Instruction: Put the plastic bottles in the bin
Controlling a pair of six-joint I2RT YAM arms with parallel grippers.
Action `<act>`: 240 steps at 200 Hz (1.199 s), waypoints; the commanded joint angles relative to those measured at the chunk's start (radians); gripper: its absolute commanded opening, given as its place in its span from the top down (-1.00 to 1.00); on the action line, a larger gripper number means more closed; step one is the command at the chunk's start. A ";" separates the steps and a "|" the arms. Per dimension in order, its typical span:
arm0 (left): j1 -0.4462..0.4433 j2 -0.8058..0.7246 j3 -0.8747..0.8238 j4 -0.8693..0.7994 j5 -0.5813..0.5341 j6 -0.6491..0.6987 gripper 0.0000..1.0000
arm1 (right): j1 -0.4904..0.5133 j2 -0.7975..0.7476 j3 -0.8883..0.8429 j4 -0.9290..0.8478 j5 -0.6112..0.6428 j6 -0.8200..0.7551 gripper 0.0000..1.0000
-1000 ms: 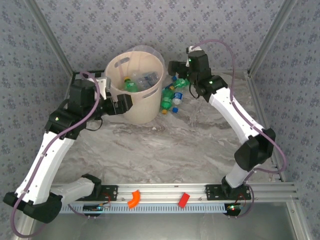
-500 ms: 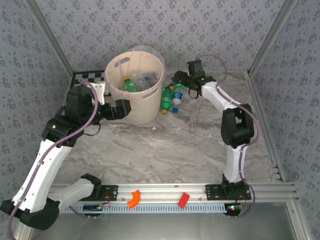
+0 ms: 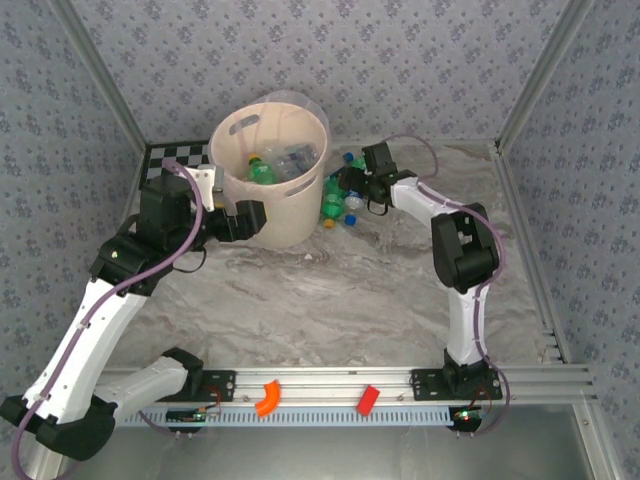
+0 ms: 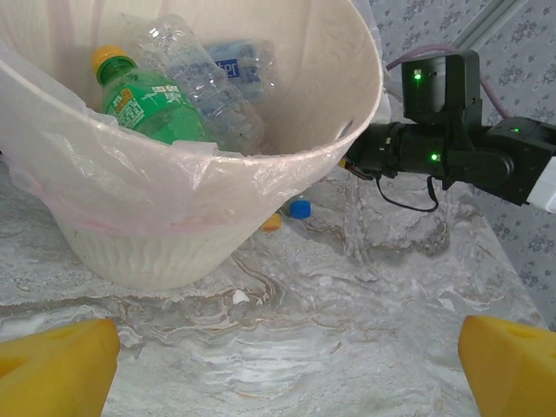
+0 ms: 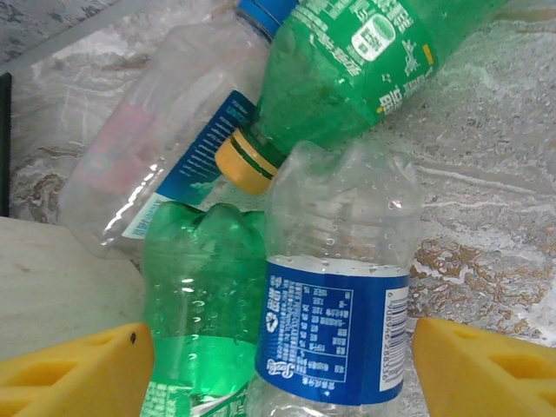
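Plastic bottles (image 3: 336, 200), overhead view: a small heap lies on the table (image 3: 330, 300), directly at the tips of the right gripper (image 3: 348, 185) and just beside the bin (image 3: 285, 218).
Bin content, overhead view: a green bottle (image 3: 262, 171) and some clear ones are already inside.
Left gripper (image 3: 252, 217), overhead view: it is close to the bin's wall, on the side away from the heap. How far it is open I cannot tell from here.
Rail, overhead view: a red block (image 3: 368, 400) and an orange block (image 3: 266, 396) lie well behind both grippers and are not part of the job.
Left wrist view, tool: the left fingers (image 4: 56, 369) stand wide apart with nothing between them. The bin is straight ahead.
Left wrist view, writing: the green bottle inside has a label with white marks, and a clear one has a blue label (image 4: 234, 61). Neither is readable.
Right wrist view, tool: the right fingers (image 5: 74, 369) are spread wide and grip nothing. A clear blue-label bottle (image 5: 334, 326) lies between them, and a green neighbour (image 5: 204, 321) lies toward the finger nearer the bin.
Right wrist view, ahead of the tips: a yellow-capped green bottle (image 5: 347, 69) and a clear blue-and-pink-label bottle (image 5: 156, 156).
Right wrist view, writing: only fine print and a recycling sign show; no brand is readable.
Progress: I judge the task partly done, with at least four bottles still outside.
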 commanded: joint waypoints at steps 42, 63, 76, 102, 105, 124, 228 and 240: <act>-0.006 -0.018 0.012 0.011 -0.025 0.014 -1.00 | -0.007 0.071 -0.002 -0.012 0.019 0.026 -0.44; -0.007 -0.021 0.015 0.003 -0.031 0.016 -1.00 | -0.009 0.086 -0.003 -0.019 0.019 0.026 -0.41; -0.007 -0.023 0.018 0.001 -0.031 0.015 -0.99 | -0.013 0.096 0.000 -0.025 0.017 0.026 -0.38; -0.008 -0.027 0.018 -0.001 -0.032 0.013 -0.99 | -0.018 0.112 -0.001 -0.038 0.015 0.026 -0.34; -0.008 -0.027 0.017 -0.001 -0.032 0.013 -1.00 | -0.019 0.114 -0.002 -0.039 0.016 0.026 -0.34; -0.007 -0.027 0.015 -0.001 -0.032 0.011 -0.99 | -0.021 0.122 -0.003 -0.042 0.014 0.048 -0.34; -0.005 -0.044 -0.003 0.016 -0.131 0.015 -0.99 | -0.022 -0.176 -0.187 0.025 0.110 -0.020 -0.11; -0.006 -0.053 -0.020 0.037 -0.164 0.007 -0.99 | -0.021 -0.241 -0.219 0.038 0.120 -0.026 -0.11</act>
